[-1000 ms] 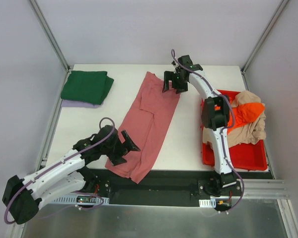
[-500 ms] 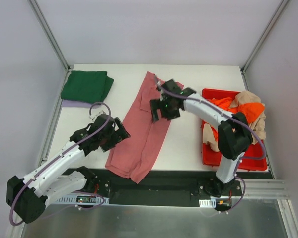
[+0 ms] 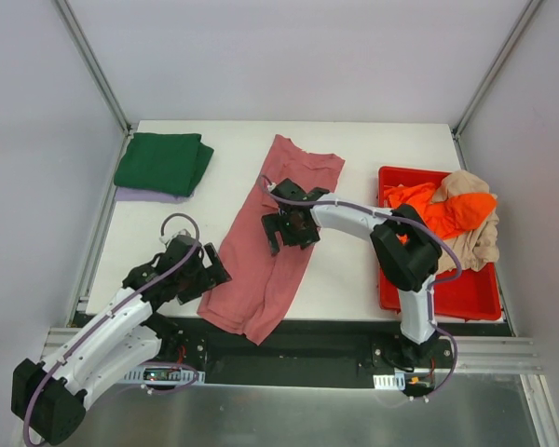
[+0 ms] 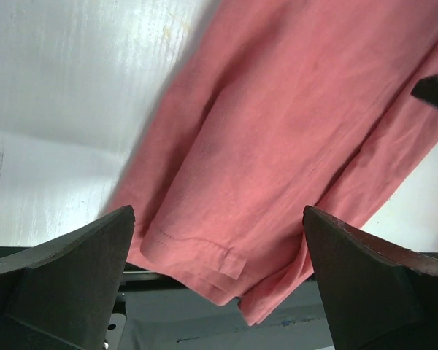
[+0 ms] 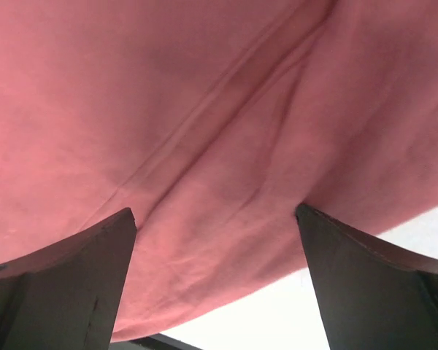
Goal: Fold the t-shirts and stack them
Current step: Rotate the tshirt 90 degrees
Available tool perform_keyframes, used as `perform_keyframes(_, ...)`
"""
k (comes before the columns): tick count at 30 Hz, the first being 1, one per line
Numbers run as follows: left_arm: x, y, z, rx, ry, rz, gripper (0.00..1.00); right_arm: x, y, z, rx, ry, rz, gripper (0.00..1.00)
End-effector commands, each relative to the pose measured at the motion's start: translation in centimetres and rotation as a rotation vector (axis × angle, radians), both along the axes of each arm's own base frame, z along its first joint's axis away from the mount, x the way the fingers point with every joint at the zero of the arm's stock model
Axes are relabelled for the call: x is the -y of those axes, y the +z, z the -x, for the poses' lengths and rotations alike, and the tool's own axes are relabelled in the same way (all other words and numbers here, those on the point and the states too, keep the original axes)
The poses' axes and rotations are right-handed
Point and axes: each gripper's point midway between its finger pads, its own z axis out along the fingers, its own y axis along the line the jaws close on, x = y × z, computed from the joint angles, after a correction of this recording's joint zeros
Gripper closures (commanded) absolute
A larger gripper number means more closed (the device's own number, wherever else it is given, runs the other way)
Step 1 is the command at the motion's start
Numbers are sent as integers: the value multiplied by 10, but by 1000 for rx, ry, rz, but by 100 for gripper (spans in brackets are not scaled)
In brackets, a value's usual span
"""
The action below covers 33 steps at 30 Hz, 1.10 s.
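Fingers (image 4: 73, 284) of the left gripper (image 3: 208, 273) stand wide apart with nothing held, just beside the near left border of the rose-red t-shirt (image 3: 261, 270). We see that shirt lying as a long strip down the middle of the table (image 3: 354, 270), its near end hanging over the edge. The right gripper (image 3: 287, 240) hangs low over the strip's middle, likewise spread and empty. At far left a dark green t-shirt (image 3: 163, 163) lies folded on a pale lilac t-shirt (image 3: 142, 196) — an orange t-shirt (image 3: 456, 212) and a beige t-shirt (image 3: 483, 244) heap in the red bin (image 3: 443, 296).
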Motion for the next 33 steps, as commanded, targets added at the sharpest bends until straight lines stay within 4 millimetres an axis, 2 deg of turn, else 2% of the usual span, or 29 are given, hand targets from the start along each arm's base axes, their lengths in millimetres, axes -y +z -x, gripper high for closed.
perform_keyframes(1,1,0,6,13,-43,9,1,11,-10,-22,-3,-87,36,4)
perform_keyframes(5,-2,6,-3,79,-53,-6,1,35,-18,-43,-27,-135,66,4)
perform_keyframes(7,1,9,-7,99,-65,2,1,41,-19,-56,-38,-139,54,4)
perform_keyframes(14,32,8,-20,124,-154,109,1,63,-18,-123,-28,-203,39,4)
perform_keyframes(17,42,2,-20,85,-182,133,1,59,-9,-148,-6,-198,-15,4)
perform_keyframes(19,50,-1,-21,65,-208,159,1,55,7,-161,29,-192,-38,4)
perform_keyframes(21,61,2,-22,56,-234,206,1,53,30,-165,59,-192,-60,4)
perform_keyframes(24,81,6,-18,59,-297,249,1,52,80,-156,160,-183,-107,4)
perform_keyframes(25,87,6,-16,58,-320,244,1,57,91,-148,199,-181,-94,4)
perform_keyframes(27,96,6,-12,55,-358,223,1,73,129,-131,314,-208,-69,4)
perform_keyframes(29,99,0,-8,31,-374,208,6,92,151,-105,411,-252,-71,4)
perform_keyframes(30,98,-4,-7,17,-369,200,8,105,147,-88,446,-278,-63,4)
perform_keyframes(32,94,-11,-6,3,-348,183,13,124,165,-57,546,-342,-155,4)
perform_keyframes(33,94,-12,-5,-2,-342,183,17,134,159,-43,565,-381,-197,4)
